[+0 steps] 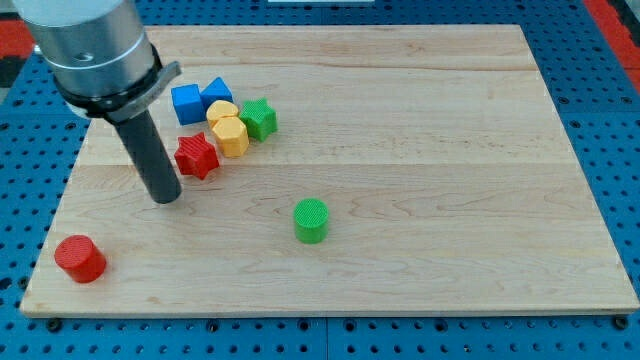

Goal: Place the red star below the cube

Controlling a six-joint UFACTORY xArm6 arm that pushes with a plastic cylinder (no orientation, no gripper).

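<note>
The red star lies on the wooden board at the view's left, just below and left of a cluster of blocks. The blue cube sits at the cluster's upper left, above the star. My tip rests on the board just left of and slightly below the red star, close to it; contact cannot be told. The dark rod rises from the tip up to the grey arm body at the view's top left.
A blue triangular block, two yellow blocks and a green star crowd beside the cube. A green cylinder stands near the middle. A red cylinder sits at the bottom left corner.
</note>
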